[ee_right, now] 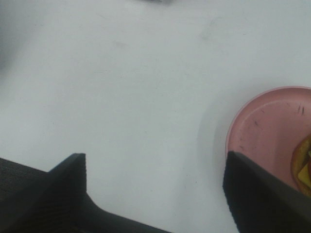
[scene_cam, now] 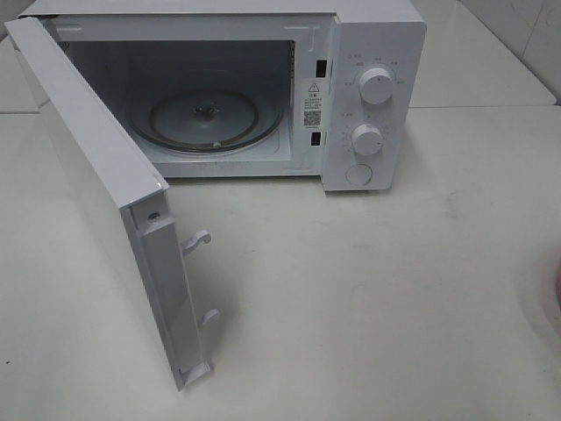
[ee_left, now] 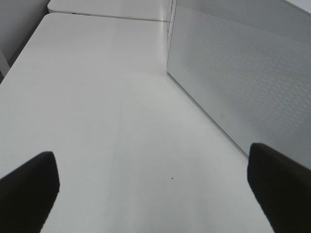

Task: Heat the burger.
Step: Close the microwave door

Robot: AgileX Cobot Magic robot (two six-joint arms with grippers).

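Nearest to us in the high view, a white table (scene_cam: pixel 368 307) fills the foreground. Our left gripper (ee_left: pixel 155 187) shows only in the left wrist view, its two dark fingers (ee_left: pixel 26 187) set far apart with nothing between them, hanging over bare tabletop. Just beside it stands the perforated outer face of the microwave door (ee_left: pixel 243 77).

Our right gripper (ee_right: pixel 155 194) shows only in the right wrist view. Its jaws also stand wide and hold nothing; below them we see only white table. One finger (ee_right: pixel 262 194) lies in front of the rim of a pink plate (ee_right: pixel 262 126). At the very edge of that view, on the plate, we see a sliver of yellow and orange-brown, the burger (ee_right: pixel 303 165); most of it is cut off. In the high view only a faint pinkish sliver at the right edge hints at the plate, well apart from the microwave.

Further back, the door (scene_cam: pixel 114 219) is swung fully open toward us on the left, its two latch hooks (scene_cam: pixel 197 241) sticking out from its edge.

Farthest, the white microwave (scene_cam: pixel 377 35) sits at the back of the table. Inside its cavity lies a glass turntable (scene_cam: pixel 206 118) with nothing on it. On the right panel are two round knobs, the upper knob (scene_cam: pixel 377 85) and the lower knob (scene_cam: pixel 366 139), with a round button (scene_cam: pixel 358 174) beneath.
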